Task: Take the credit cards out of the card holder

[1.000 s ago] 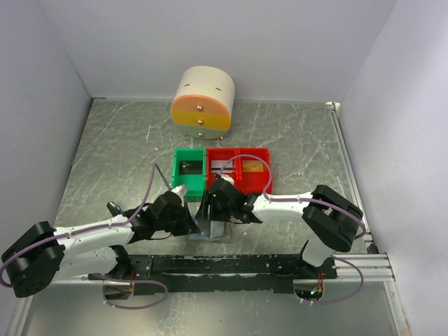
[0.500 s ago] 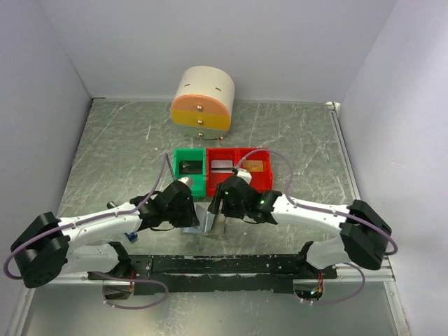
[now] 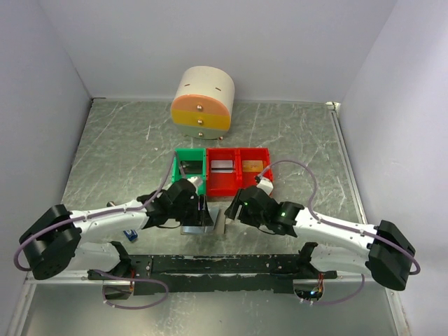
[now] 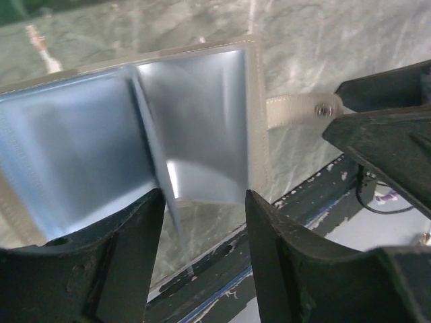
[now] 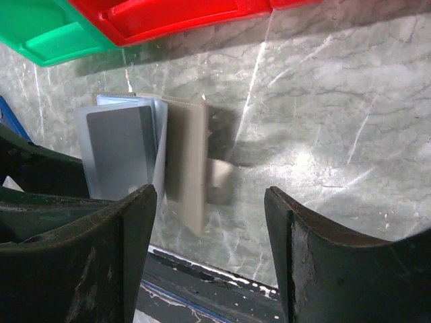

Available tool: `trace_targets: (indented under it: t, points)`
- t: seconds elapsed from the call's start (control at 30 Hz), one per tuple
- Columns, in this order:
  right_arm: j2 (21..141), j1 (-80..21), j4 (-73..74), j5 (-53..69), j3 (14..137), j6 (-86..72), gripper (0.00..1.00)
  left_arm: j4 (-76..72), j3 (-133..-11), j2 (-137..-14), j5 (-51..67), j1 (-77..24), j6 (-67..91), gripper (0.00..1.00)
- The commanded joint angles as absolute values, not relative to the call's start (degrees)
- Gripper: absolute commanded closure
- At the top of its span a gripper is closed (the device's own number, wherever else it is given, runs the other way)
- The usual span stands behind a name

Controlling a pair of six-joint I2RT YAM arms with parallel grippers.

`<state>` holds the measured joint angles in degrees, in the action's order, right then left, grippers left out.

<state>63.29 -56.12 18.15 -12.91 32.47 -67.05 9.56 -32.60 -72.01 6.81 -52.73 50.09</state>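
Since a second ago my right arm has stretched out low along the near edge, and my right tool [image 5: 209,195] has pulled back from the card holder [image 4: 195,114], which only the left one was gripping. My left tool [image 3: 201,208] was pressed shut then and is now spread.

The card holder sits open on the surface [image 3: 112,154], close to the near edge and a little left of the middle. It is just in front of the green bin [image 3: 176,168] and the red bin [image 3: 222,185]. From my left wrist I look straight onto its silvery blue inner pockets. A thin leaf stands up along the fold, running down between my two left fingers [image 4: 128,256], which are well apart and pinch nothing. The holder's strap [image 4: 296,111] with its snap sticks out on the side toward my right tool, whose dark fingers show just beyond it.

From my right wrist the grey-brown cover is tilted up and blurred, so I cannot tell whether the holder lies flat. A grey card [image 5: 121,151] shows in the pocket on the far side of that cover. My right tool is spread too, with nothing between its fingers. It hangs just beside the holder on the right, not touching it.
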Motion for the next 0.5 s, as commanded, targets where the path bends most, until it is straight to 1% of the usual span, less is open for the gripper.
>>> trace_targets:
  t: [0.0,0.1,0.17,0.2,0.3,0.47]
  points:
    - [59.1,-55.7,15.5,-15.0,29.2,-69.5,0.34,1.9,-34.6,-74.1,14.0,-53.1,48.6,0.37]
    - [56.2,-55.6,13.6,-15.6,27.0,-70.3,0.34,-2.1,-34.8,-76.6,19.2,-53.1,48.3,0.35]
    - [54.6,-55.6,13.1,-16.0,26.1,-70.7,0.34,-3.9,-35.5,-79.0,23.5,-53.1,48.2,0.36]
    - [53.8,-55.5,13.1,-16.1,25.7,-70.7,0.34,-3.6,-35.9,-79.6,23.9,-53.2,48.5,0.37]
    - [52.6,-55.3,12.8,-15.6,25.4,-69.8,0.35,-3.2,-34.7,-78.3,22.2,-53.4,50.1,0.34]
    - [52.8,-55.3,12.8,-14.1,26.5,-68.1,0.42,3.5,-34.9,-73.1,15.7,-53.4,49.1,0.33]
